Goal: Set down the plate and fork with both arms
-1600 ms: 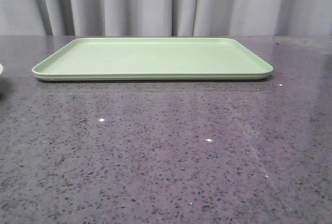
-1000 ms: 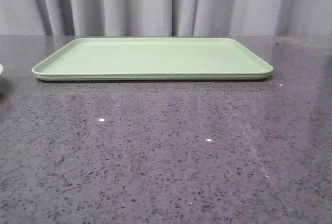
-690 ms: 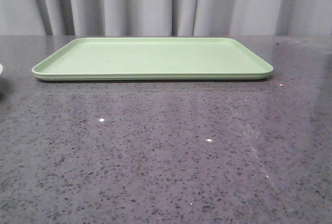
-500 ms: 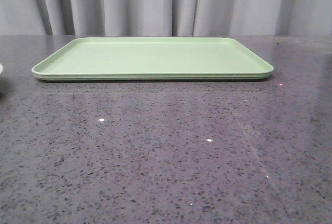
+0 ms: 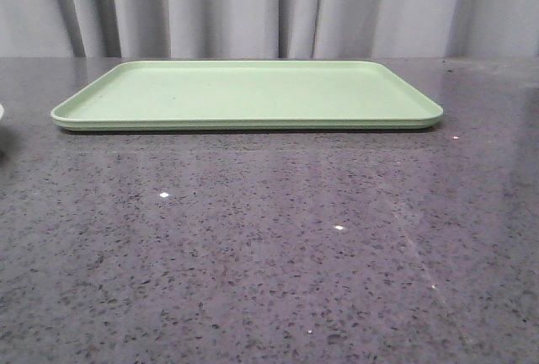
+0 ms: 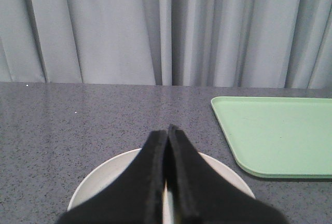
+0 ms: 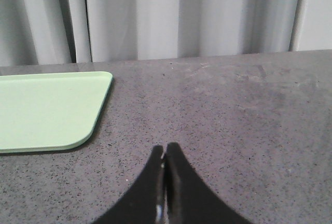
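Observation:
The plate is a pale round dish on the dark speckled table, seen in the left wrist view. My left gripper hovers right over it with its jaws closed together and nothing between them. Only a thin sliver of the plate's rim shows at the far left edge of the front view. My right gripper is shut and empty over bare table, to the right of the tray. The yellow fork is on the plate, mostly hidden behind my left gripper's fingers. Neither gripper shows in the front view.
A flat rectangular light-green tray lies at the back middle of the table; it also shows in the left wrist view and in the right wrist view. Grey curtains hang behind the table.

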Controlling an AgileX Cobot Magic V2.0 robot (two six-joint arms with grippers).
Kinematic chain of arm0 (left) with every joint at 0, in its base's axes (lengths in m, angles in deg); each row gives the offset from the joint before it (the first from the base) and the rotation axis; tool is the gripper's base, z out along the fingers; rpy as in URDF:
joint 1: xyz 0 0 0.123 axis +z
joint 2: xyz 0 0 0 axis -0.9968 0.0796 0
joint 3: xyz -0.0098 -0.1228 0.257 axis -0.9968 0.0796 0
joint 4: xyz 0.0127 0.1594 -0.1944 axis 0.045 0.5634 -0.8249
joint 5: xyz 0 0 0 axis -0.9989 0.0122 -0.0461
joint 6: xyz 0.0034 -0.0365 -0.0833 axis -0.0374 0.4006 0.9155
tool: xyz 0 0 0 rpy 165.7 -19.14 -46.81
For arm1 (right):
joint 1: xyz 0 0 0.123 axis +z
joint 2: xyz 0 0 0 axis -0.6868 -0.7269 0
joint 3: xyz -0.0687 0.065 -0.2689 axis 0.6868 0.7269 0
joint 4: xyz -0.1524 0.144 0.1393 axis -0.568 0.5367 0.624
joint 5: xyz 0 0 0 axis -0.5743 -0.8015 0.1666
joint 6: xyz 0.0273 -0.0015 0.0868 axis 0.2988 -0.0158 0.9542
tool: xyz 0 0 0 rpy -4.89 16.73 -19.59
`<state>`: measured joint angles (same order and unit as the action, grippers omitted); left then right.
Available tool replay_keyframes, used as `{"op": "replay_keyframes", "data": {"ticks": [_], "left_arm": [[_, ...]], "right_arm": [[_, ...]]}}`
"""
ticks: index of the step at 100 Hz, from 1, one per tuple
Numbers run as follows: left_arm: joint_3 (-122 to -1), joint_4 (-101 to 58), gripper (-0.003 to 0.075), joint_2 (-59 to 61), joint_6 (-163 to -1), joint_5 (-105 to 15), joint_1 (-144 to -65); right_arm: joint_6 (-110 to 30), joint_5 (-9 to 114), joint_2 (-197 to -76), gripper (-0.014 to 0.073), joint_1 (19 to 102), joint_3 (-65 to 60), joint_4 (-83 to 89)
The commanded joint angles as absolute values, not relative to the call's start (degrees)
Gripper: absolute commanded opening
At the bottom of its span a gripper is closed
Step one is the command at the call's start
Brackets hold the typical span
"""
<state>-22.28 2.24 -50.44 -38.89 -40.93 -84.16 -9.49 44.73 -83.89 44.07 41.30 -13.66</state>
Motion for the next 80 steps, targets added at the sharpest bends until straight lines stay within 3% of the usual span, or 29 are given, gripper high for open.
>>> {"op": "replay_keyframes", "data": {"ticks": [1, 34, 66, 80], "left_arm": [[-28.3, 1.72, -0.002, -45.88, -38.85, -41.97, -83.95], [-44.02, 1.72, -0.002, -30.52, -38.85, -32.76, -83.95], [-51.01, 0.85, -0.0015, -18.54, -38.95, -27.38, -83.95], [-52.22, 0.85, 0.0107, -15.87, -39.21, -25.94, -83.95]], "right_arm": [[-9.72, 44.47, -88.17, -0.0059, 43.75, 35.1, -14.34], [-9.79, 33.78, -102.45, -0.0059, 43.75, 20.93, -14.34], [-9.79, 29.99, -112.4, -0.0049, 43.75, 14.32, -14.28], [-9.79, 27.71, -114.51, 0.0025, 43.75, 13.35, -13.97]]}}
